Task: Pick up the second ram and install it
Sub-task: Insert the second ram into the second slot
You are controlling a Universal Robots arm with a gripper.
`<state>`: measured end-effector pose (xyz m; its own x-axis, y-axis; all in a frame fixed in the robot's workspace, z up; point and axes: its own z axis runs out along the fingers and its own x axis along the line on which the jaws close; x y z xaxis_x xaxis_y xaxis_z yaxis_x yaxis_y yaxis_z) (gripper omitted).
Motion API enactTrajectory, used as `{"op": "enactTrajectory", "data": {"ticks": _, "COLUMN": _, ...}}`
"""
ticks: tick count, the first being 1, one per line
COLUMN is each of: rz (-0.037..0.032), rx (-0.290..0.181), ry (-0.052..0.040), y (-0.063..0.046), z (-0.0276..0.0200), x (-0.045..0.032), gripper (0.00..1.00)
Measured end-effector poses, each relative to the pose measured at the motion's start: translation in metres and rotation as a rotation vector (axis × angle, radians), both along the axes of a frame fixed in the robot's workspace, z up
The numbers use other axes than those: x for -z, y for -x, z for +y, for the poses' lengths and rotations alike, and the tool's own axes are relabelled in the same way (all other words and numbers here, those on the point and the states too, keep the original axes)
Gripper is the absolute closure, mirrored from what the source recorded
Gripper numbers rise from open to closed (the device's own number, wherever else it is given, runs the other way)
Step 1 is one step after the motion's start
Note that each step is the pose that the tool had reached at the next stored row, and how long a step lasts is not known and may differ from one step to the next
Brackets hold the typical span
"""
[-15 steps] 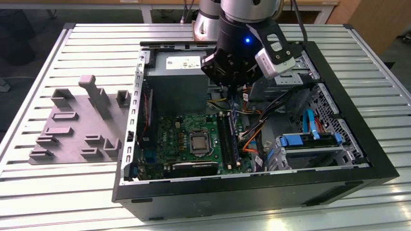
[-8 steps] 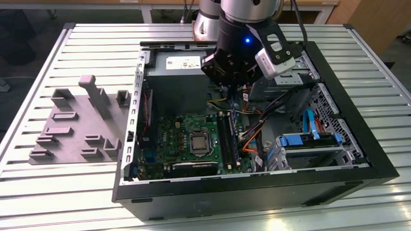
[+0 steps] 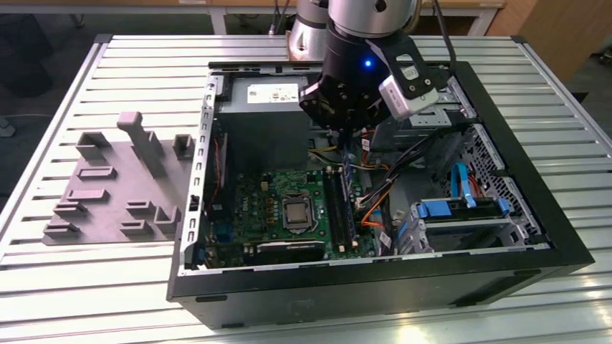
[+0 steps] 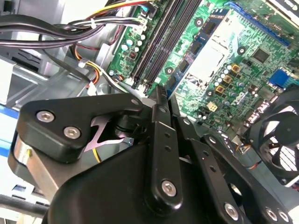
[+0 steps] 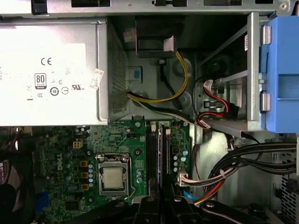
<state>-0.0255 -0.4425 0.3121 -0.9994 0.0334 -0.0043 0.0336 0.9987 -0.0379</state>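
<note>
My gripper (image 3: 356, 129) hangs inside the open computer case (image 3: 383, 287), above the far end of the motherboard (image 3: 277, 208). Its fingers are drawn close together on the second ram (image 5: 162, 182), which shows edge-on as a thin dark strip in the first wrist view. There the strip lies in line with the long black memory slots (image 5: 152, 154) on the green board. In the second wrist view the gripper (image 4: 163, 91) has its fingertips above the far end of the slots (image 4: 161, 42). A bluish stick is held in the gripper above the slots.
The grey power supply (image 3: 268, 93) fills the case's far corner. Bundled cables (image 3: 383, 193) run beside the slots. Bright blue drive brackets (image 3: 459, 208) sit on the exterior view's right. A grey parts fixture (image 3: 115, 186) lies on the slatted table outside the case. The processor socket (image 5: 113, 177) lies near the slots.
</note>
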Motion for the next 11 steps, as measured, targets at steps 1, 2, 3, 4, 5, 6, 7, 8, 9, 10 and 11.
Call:
{"op": "enactTrajectory", "data": {"ticks": 1, "rz": 0.0005, "rx": 0.000, "ry": -0.0001, "y": 0.000, "z": 0.0000, "x": 0.0018, "gripper": 0.86}}
{"op": "enactTrajectory", "data": {"ticks": 2, "rz": 0.0010, "rx": 0.000, "ry": 0.0000, "y": 0.000, "z": 0.0000, "x": 0.0036, "gripper": 0.86}}
{"op": "enactTrajectory", "data": {"ticks": 3, "rz": 0.0013, "rx": 0.000, "ry": 0.0000, "y": 0.000, "z": 0.0000, "x": 0.0054, "gripper": 0.86}}
{"op": "enactTrajectory", "data": {"ticks": 4, "rz": 0.0019, "rx": 0.000, "ry": -0.0001, "y": 0.000, "z": 0.0000, "x": 0.0074, "gripper": 0.86}}
{"op": "enactTrajectory", "data": {"ticks": 5, "rz": 0.0029, "rx": -0.001, "ry": 0.0000, "y": 0.000, "z": -0.0001, "x": 0.0092, "gripper": 0.86}}
{"op": "enactTrajectory", "data": {"ticks": 6, "rz": 0.0042, "rx": -0.004, "ry": -0.0002, "y": 0.000, "z": -0.0003, "x": 0.0107, "gripper": 0.86}}
{"op": "enactTrajectory", "data": {"ticks": 7, "rz": 0.0049, "rx": -0.010, "ry": 0.0000, "y": 0.000, "z": -0.0004, "x": 0.0117, "gripper": 0.86}}
{"op": "enactTrajectory", "data": {"ticks": 8, "rz": 0.0053, "rx": -0.018, "ry": 0.0001, "y": 0.000, "z": -0.0004, "x": 0.0126, "gripper": 0.86}}
{"op": "enactTrajectory", "data": {"ticks": 9, "rz": 0.0058, "rx": -0.021, "ry": 0.0001, "y": 0.000, "z": -0.0005, "x": 0.0129, "gripper": 0.86}}
{"op": "enactTrajectory", "data": {"ticks": 10, "rz": 0.0058, "rx": -0.021, "ry": 0.0003, "y": 0.000, "z": -0.0005, "x": 0.0130, "gripper": 0.86}}
{"op": "enactTrajectory", "data": {"ticks": 11, "rz": 0.0059, "rx": -0.021, "ry": 0.0004, "y": 0.000, "z": -0.0005, "x": 0.0130, "gripper": 0.86}}
